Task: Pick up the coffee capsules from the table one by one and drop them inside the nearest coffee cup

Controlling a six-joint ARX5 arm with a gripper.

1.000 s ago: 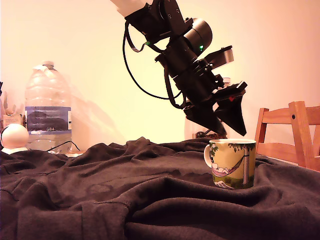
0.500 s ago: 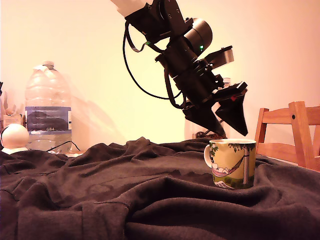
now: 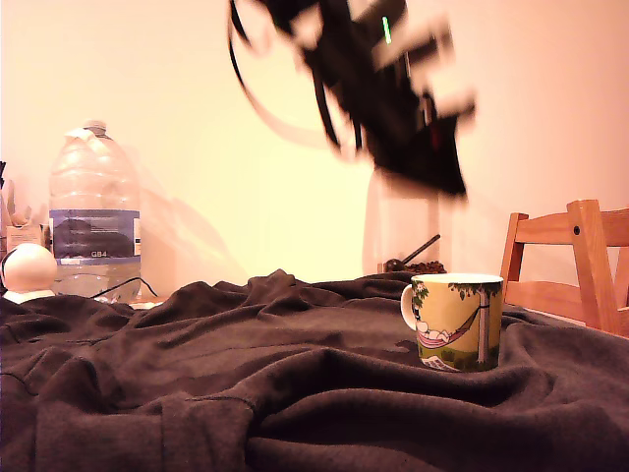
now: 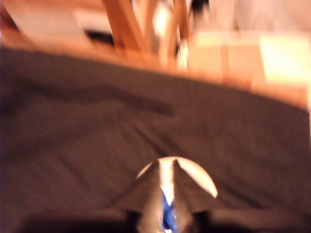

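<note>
Your claw [image 3: 437,172] has jumped up off the mug [image 3: 457,322], still clamped on the blue capsule [image 4: 168,217]: drop not made

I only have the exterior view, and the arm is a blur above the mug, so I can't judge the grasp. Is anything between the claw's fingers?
Observer: In the wrist view a small blue patch sits in the narrow gap of the claw. It may be the capsule, but it is too blurred to say whether it is gripped.
Operator: Is the claw aimed at the mug?
Observer: Yes. The white rim of the coffee cup shows as an arc right behind the fingertips, with the dark cloth all around it.
</note>
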